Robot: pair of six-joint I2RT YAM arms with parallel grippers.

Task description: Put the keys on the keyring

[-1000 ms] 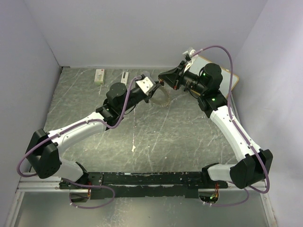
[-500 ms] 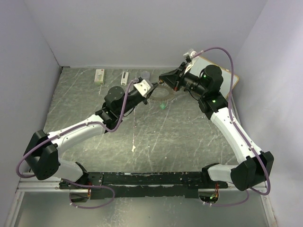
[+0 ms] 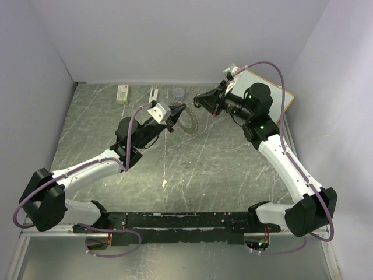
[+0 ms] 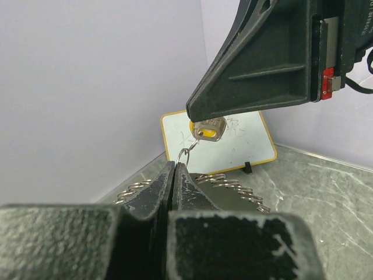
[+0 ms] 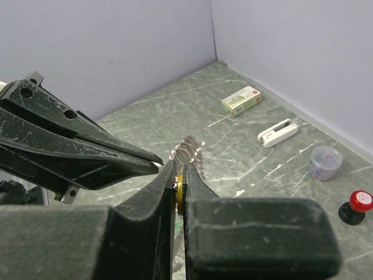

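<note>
- Both arms reach in to meet over the far middle of the table [image 3: 221, 169], tip to tip.
- left gripper [image 4: 175, 168]: jaws pressed together, pinching the thin wire of the keyring [image 4: 230, 182]; a small loop of that wire rises just past the fingertips.
- right gripper [image 5: 178, 166]: jaws pressed together on the yellow-orange key [image 4: 210, 128]; the key's silvery end pokes out below the fingertips; the yellow shows in the slit between the fingers in the right wrist view.
- The wire loop meets the key's silvery end; cannot tell whether it passes through the hole.
- The keyring's toothed silvery pieces fan out low behind the left fingertips, tilted down toward the table; cannot tell whether they rest on it.
- From above, the ring lies just right of the left gripper's tip, between the two grippers.
- whiteboard [image 4: 245, 146] leans in the far right corner, behind the right arm.
- Along the far edge: small box [image 5: 240, 100]; white clip [image 5: 278, 133]; small cup [image 5: 325, 162]; red-topped knob [image 5: 356, 205]; all well apart from the ring.
</note>
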